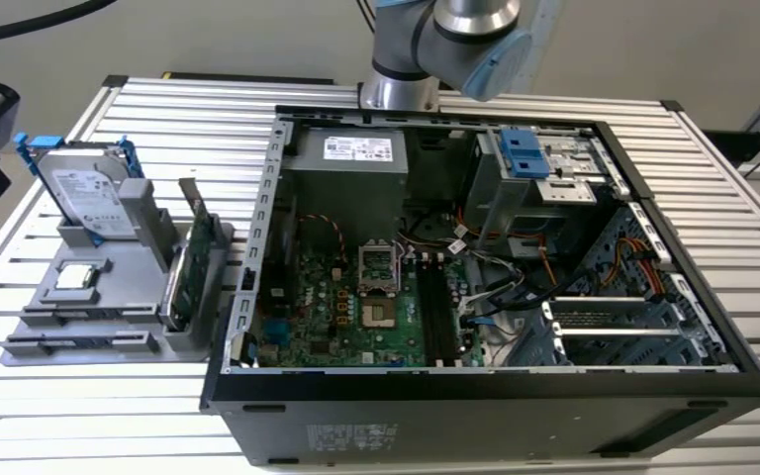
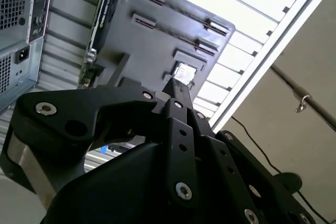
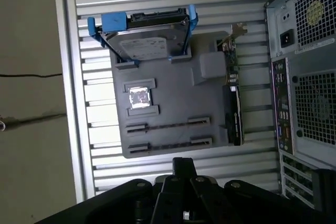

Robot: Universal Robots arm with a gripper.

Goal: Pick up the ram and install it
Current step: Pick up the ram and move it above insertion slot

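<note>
First wrist view: tool (image 3: 184, 163) near grey holder (image 3: 173, 109); grip state cannot tell; hard drive (image 3: 149, 48) label illegible.

The scene is lit brightly and evenly from overhead. Glare is thrown off the slatted table (image 1: 182, 119) in the exterior view, and its slats are washed almost white in the second wrist view. The interior of the computer case (image 1: 486, 416) is seen in soft shade. The gripper (image 2: 177, 86) is rendered nearly black.

exterior view: high, angled down on open case (image 1: 486, 384) | both wrist views: near, facing shared grey tray (image 3: 173, 103) (image 2: 157, 40)
</note>
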